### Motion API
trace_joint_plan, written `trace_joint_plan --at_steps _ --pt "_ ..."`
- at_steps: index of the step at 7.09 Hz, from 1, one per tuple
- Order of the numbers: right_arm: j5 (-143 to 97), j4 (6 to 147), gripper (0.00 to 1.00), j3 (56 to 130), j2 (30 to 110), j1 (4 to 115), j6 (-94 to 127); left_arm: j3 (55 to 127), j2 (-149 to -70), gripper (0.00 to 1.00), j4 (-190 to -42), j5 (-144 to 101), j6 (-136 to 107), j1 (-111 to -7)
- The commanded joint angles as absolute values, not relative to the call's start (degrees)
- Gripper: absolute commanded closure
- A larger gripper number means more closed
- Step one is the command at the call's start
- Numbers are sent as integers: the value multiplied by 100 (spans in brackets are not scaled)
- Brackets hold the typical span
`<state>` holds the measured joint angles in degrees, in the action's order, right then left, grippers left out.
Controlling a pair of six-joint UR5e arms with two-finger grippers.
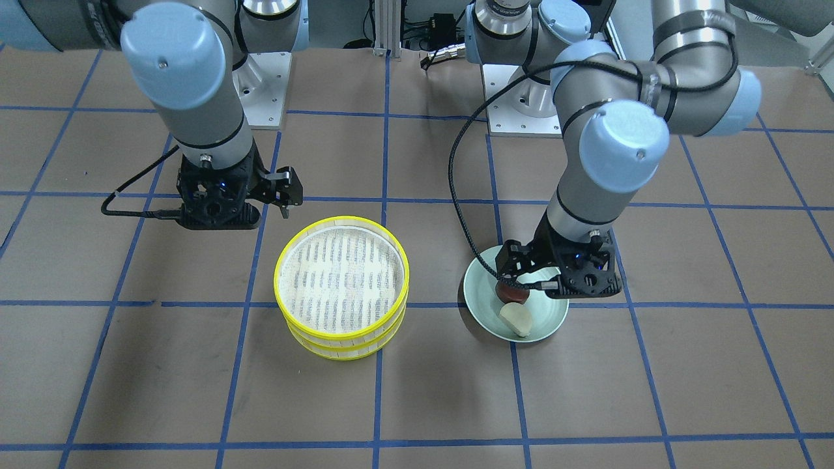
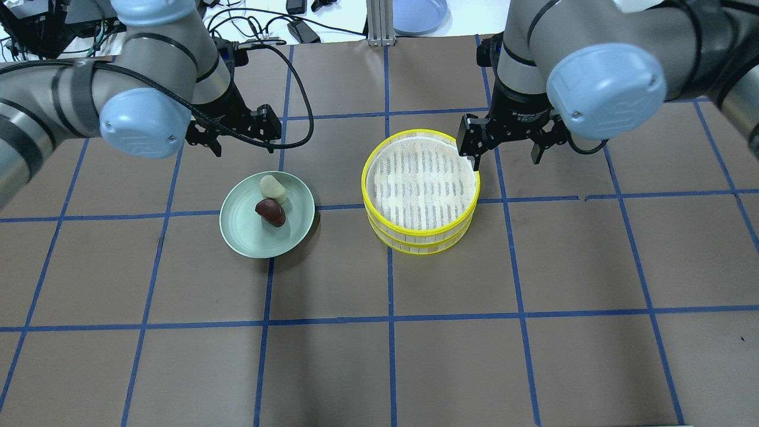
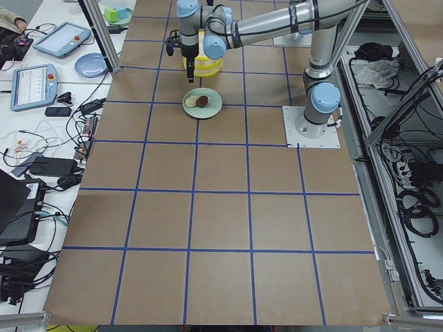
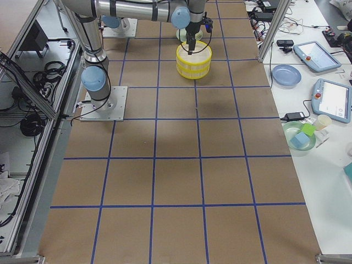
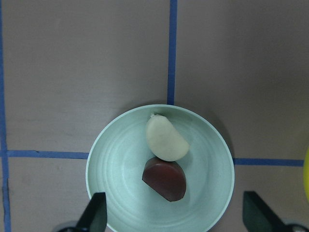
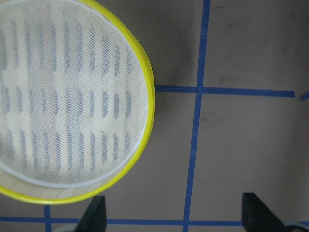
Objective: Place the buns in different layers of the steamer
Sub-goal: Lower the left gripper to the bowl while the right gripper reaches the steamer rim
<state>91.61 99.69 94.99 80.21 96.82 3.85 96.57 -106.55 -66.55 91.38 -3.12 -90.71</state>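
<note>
Two yellow-rimmed steamer trays stand stacked at table centre, the top mesh floor bare. The dark reddish-brown bun and the cream-white bun lie touching on a pale green plate. My left gripper is open and empty above the plate's far side; in its wrist view the brown bun and the white bun lie below it. My right gripper is open and empty above the table by the stack's far right rim.
The brown table has a blue tape grid. Both arm bases are at the robot's side. Cables and a blue plate lie beyond the far edge. Tablets and clutter sit on side benches in the side views.
</note>
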Motion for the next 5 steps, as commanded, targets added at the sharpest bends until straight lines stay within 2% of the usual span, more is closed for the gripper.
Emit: trace_joint_plan --at_steps 1,2,3,4,5 --pt "9167 10974 0 9694 7281 9686 387 9747 -11362 0 -6469 9097 -299 -9070" --pt "9176 11256 19 9694 7008 9686 378 9747 -11530 0 -6460 9097 -290 -9070" --pt "9176 11259 50 9694 7005 9686 387 9747 -11644 0 -6329 9097 -290 -9070" --pt "9184 11224 85 9694 7005 9686 395 9756 -11820 0 -6067 9062 -307 -9070" --pt "9185 11206 100 9694 7005 9686 404 9773 -11865 0 -6108 8888 -290 -9070"
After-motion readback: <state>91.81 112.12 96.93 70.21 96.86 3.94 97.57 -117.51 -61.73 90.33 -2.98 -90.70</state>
